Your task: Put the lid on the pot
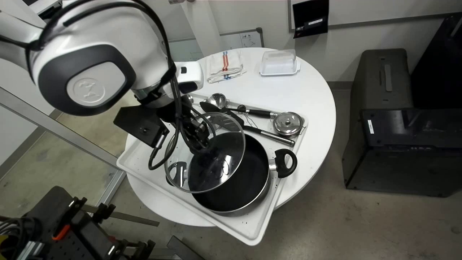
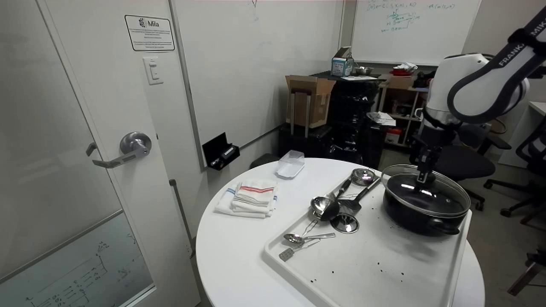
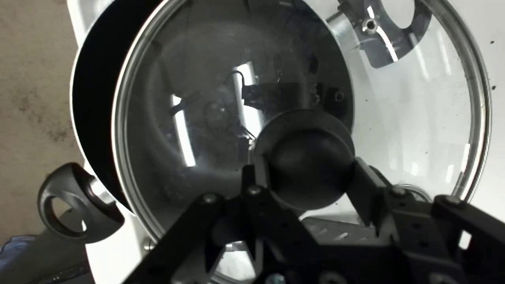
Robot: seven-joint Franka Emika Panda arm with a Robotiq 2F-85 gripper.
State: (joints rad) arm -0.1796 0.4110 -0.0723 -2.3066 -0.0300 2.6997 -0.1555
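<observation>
The lid (image 1: 220,177) is a round clear glass disc with a thin metal rim and a dark knob (image 3: 307,169). It also shows in an exterior view (image 2: 445,198). My gripper (image 3: 309,171) is shut on this knob; it also shows in both exterior views (image 1: 206,142) (image 2: 423,175). The lid hangs over the black pot (image 1: 254,169), whose wall shows in an exterior view (image 2: 405,215). The lid is off centre. In the wrist view, a crescent of the pot (image 3: 94,102) is uncovered at left, and the lid overhangs a pot handle at right. The exact gap is unclear.
The pot stands on a white tray (image 2: 367,264) on a round table (image 1: 314,97). A spatula (image 2: 350,205), a ladle (image 2: 320,205), a small metal lid (image 2: 345,223) and a small silver pot (image 1: 288,124) lie beside it. Folded towels (image 2: 251,198) and a plastic container (image 1: 278,61) are farther off.
</observation>
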